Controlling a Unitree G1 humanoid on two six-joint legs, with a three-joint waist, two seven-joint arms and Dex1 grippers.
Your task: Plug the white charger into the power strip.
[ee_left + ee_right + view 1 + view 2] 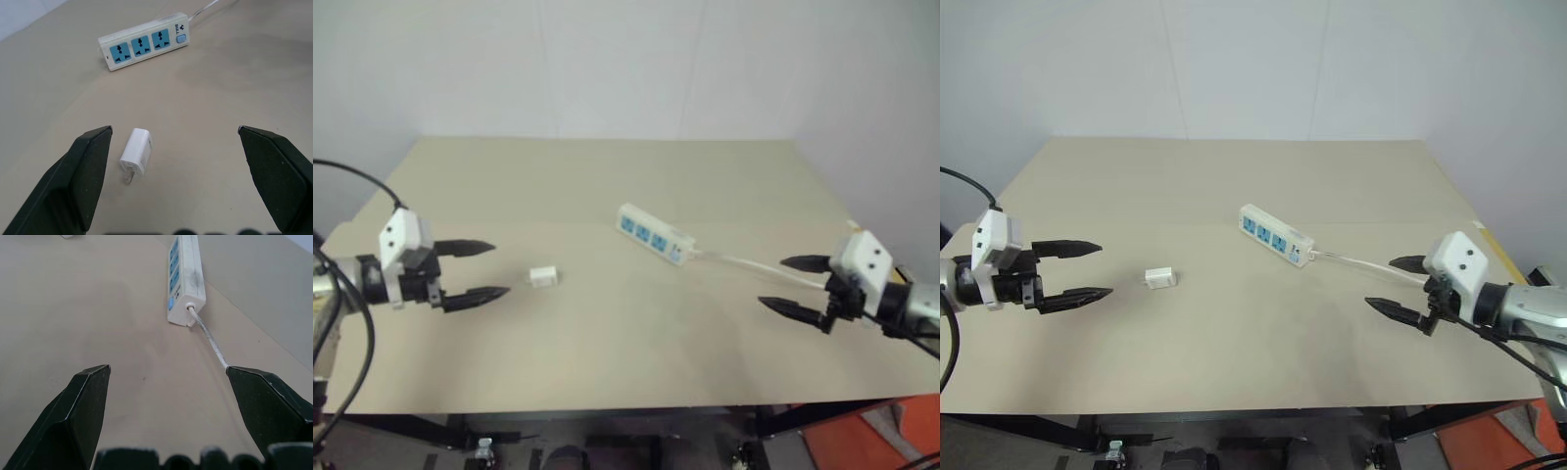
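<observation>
The white charger lies on its side on the table, apart from and to the left of the power strip, so nothing is plugged in yet. The left gripper hangs just left of the charger, fingers spread and empty, seemingly lined up to grasp it. The right gripper, also spread and empty, hangs right of the strip over its cord, whose far end is cut off; the charger's prongs are hard to make out.
</observation>
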